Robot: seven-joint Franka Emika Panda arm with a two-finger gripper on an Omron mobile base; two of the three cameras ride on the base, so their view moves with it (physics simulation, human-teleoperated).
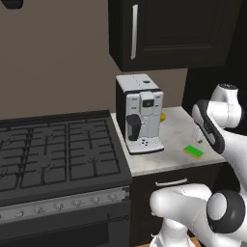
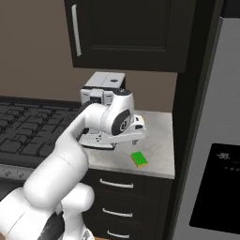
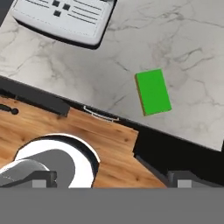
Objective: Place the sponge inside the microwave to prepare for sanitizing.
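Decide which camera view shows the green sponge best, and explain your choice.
The hand view: it looks down on the sponge, showing its whole top face flat on the marble counter. The left base view shows it small beside the arm; the right base view shows it small near the counter's front edge.

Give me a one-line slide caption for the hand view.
Green sponge lies flat on the marble counter near its front edge, coffee machine beside it.

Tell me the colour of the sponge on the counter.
Bright green on top, with a yellow edge; the sponge shows best in the hand view.
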